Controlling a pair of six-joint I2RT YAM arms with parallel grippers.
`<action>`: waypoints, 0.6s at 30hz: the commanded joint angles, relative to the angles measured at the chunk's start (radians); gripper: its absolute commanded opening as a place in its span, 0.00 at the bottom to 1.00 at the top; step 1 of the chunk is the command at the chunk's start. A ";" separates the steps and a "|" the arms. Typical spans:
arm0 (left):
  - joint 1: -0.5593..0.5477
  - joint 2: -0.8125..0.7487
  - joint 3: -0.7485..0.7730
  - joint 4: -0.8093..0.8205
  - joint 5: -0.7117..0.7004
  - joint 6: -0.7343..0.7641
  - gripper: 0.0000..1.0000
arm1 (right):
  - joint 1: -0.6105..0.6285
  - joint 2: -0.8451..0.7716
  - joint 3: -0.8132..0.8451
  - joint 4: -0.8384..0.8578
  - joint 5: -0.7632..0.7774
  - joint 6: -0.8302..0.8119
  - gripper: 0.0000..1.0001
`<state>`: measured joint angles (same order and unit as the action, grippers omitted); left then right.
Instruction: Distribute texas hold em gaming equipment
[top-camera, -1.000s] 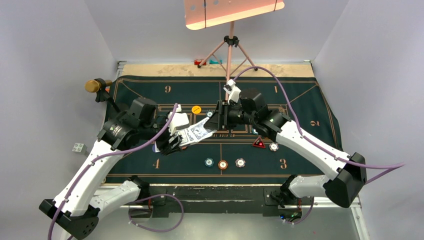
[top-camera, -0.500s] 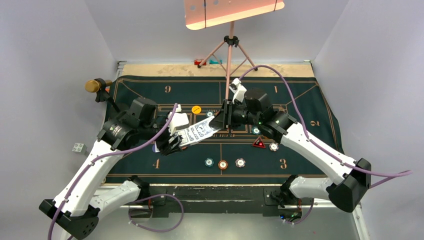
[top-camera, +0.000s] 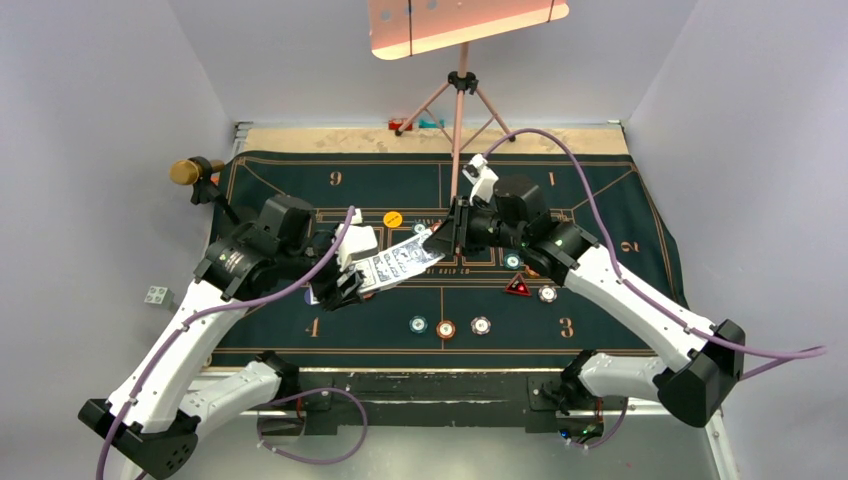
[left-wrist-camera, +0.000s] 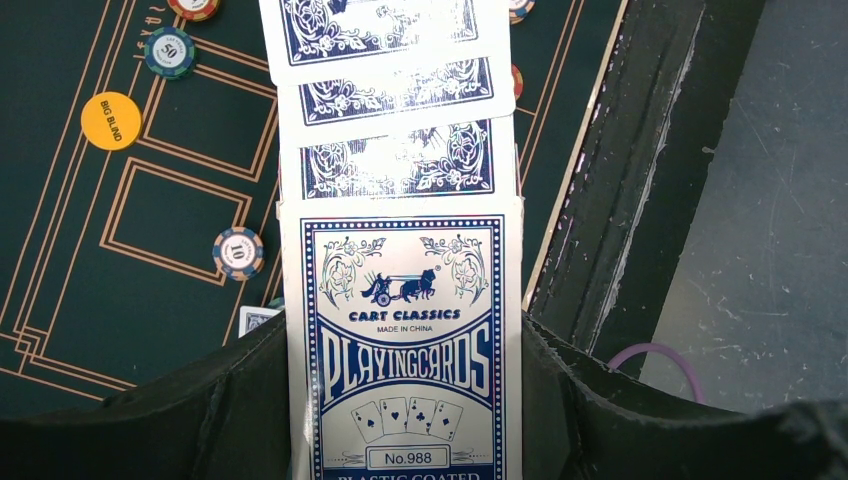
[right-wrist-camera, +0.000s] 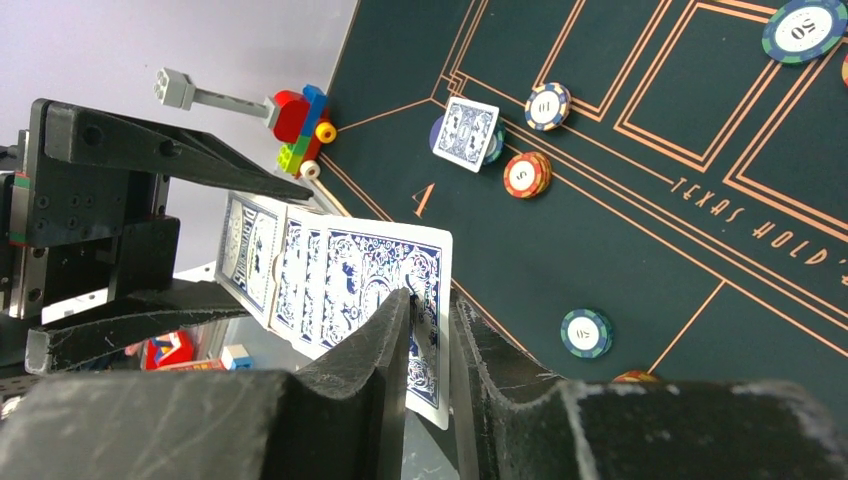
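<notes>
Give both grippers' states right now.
Left gripper: shut on the card deck.
Right gripper: shut on the top card.

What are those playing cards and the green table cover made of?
The cards look like plastic-coated paper: glossy glare on the backs, and their box reads "plastic coated". The green mat looks like matte felt-like fabric, with no shine.

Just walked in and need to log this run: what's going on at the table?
The left gripper holds a pack of playing cards above the felt mat, with several blue-backed cards fanned out of its end. The right gripper is pinching the outermost card of that fan. One card already lies face down on the mat by the 4, beside some chips; more chips sit near the middle.
</notes>
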<state>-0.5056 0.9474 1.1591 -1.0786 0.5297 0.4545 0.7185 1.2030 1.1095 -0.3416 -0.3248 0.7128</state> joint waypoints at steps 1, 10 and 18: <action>0.007 -0.014 0.044 0.030 0.037 -0.012 0.00 | -0.010 -0.042 0.048 -0.001 0.023 -0.021 0.23; 0.007 -0.012 0.048 0.032 0.040 -0.014 0.00 | -0.011 -0.059 0.056 0.050 -0.049 -0.014 0.20; 0.007 -0.014 0.044 0.031 0.037 -0.011 0.00 | -0.011 -0.058 0.059 0.074 -0.084 -0.006 0.15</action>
<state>-0.5049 0.9478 1.1591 -1.0786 0.5327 0.4545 0.7120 1.1645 1.1275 -0.3202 -0.3702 0.7132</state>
